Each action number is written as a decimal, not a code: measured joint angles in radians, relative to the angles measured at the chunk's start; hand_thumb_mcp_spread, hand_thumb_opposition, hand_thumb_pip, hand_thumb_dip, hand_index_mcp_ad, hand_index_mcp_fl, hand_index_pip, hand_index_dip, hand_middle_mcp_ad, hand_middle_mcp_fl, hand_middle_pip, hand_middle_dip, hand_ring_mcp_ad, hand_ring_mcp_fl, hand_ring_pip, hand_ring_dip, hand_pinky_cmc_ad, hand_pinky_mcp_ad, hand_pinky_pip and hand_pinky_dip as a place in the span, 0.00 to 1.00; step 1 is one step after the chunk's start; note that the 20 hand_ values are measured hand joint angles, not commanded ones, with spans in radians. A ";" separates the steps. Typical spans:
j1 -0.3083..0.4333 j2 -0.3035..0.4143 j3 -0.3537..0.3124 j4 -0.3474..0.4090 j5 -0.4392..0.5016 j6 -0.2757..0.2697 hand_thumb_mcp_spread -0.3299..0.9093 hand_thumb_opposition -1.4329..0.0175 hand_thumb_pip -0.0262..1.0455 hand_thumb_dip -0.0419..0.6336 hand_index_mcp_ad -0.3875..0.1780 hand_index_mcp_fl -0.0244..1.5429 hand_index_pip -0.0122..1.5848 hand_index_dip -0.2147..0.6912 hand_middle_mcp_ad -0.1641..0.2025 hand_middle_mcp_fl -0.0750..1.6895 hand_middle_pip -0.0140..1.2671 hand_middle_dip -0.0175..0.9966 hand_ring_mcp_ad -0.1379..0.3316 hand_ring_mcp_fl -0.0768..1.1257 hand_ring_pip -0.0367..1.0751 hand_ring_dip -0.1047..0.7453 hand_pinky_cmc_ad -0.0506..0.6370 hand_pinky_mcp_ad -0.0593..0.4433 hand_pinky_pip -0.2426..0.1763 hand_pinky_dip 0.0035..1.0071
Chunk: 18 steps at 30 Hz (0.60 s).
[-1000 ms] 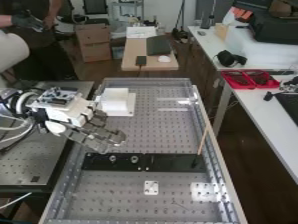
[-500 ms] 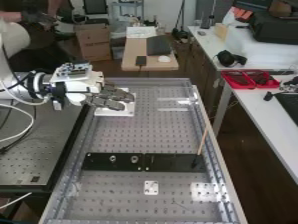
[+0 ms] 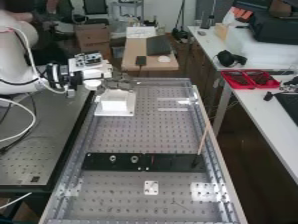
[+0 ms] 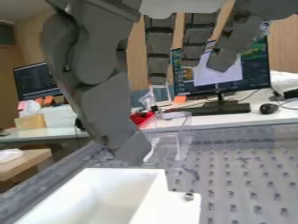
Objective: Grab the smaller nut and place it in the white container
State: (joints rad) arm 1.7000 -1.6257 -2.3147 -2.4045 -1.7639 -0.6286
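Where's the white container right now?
In the high view, the white container sits near the far left corner of the bench top full of holes, close to the robot's fingers.

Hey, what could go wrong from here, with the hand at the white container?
If the hand moves lower, its thumb might bump the white container. A small metal piece sits on the ledge beside the opening. I can't tell whether it's a nut or a fixed screw, but if it's loose, a nudge could send it onto the bench.
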 joint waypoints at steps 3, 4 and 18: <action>0.025 -0.017 0.007 0.013 -0.014 0.010 0.80 0.27 0.60 0.51 0.27 0.34 0.95 0.57 0.59 0.19 0.11 0.22 0.56 0.10 0.12 0.23 0.53 0.44 0.55 0.19; 0.030 -0.020 0.009 0.016 -0.017 0.012 0.80 0.27 0.60 0.51 0.27 0.34 0.95 0.57 0.59 0.19 0.11 0.22 0.56 0.10 0.12 0.23 0.53 0.44 0.55 0.19; 0.099 -0.105 0.045 0.011 -0.047 0.009 0.80 0.27 0.60 0.51 0.27 0.34 0.95 0.57 0.59 0.19 0.11 0.22 0.56 0.10 0.12 0.23 0.53 0.44 0.55 0.19</action>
State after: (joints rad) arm 1.7987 -1.7307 -2.2695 -2.3933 -1.8111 -0.6200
